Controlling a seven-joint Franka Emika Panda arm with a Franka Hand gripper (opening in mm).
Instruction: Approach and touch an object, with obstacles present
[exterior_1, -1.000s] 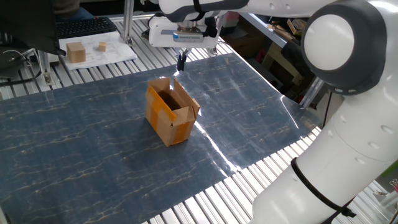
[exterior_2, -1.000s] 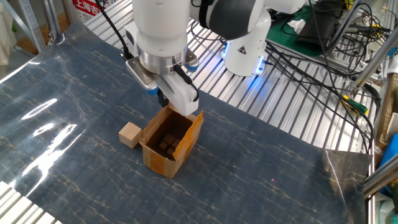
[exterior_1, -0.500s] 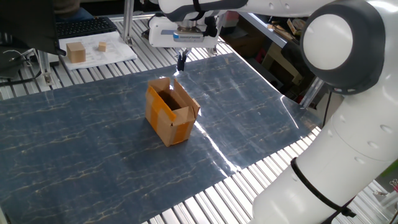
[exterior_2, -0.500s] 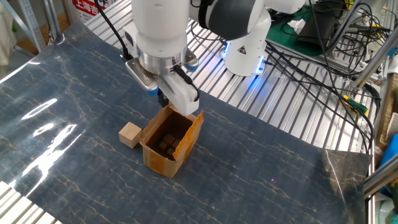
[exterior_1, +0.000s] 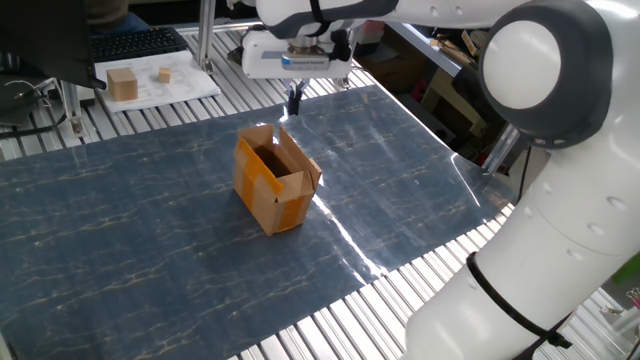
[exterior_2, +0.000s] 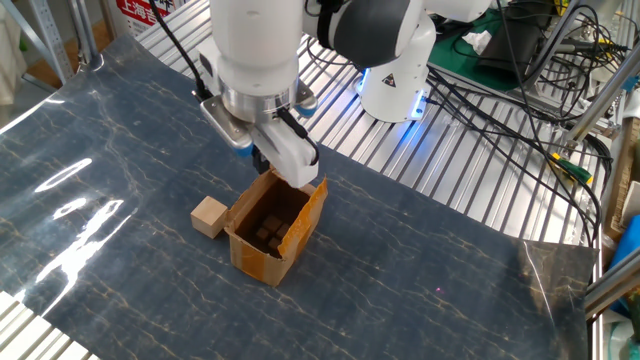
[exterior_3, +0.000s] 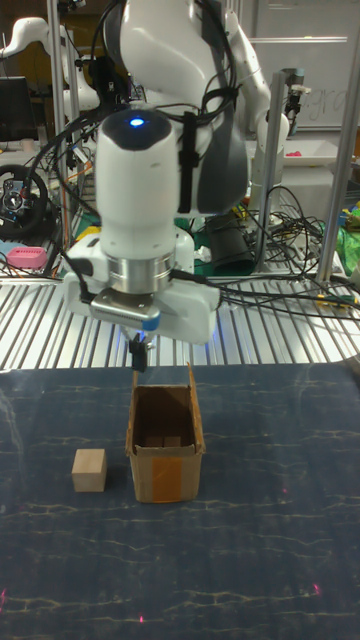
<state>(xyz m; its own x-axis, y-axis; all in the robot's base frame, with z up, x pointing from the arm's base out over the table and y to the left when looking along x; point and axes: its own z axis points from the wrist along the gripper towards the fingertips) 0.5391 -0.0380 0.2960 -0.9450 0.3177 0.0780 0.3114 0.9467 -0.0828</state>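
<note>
place: robotics lab | evidence: aluminium-slat table (exterior_2: 470, 215), cable bundles (exterior_2: 530, 60), monitor (exterior_3: 14, 108)

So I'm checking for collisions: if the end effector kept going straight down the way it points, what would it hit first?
Probably the far rim of the open cardboard box. The end effector hangs well above that edge, though it might slip behind it onto the blue mat; depth is unclear.

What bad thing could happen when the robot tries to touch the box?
The hand hangs well above the cardboard box's far rim, but coming down it might catch a loose top flap and bend it or tip the light box over. If the box slides, it could bump the wooden cube sitting close beside it. The hand might also dip into the open top rather than touching the box.
</note>
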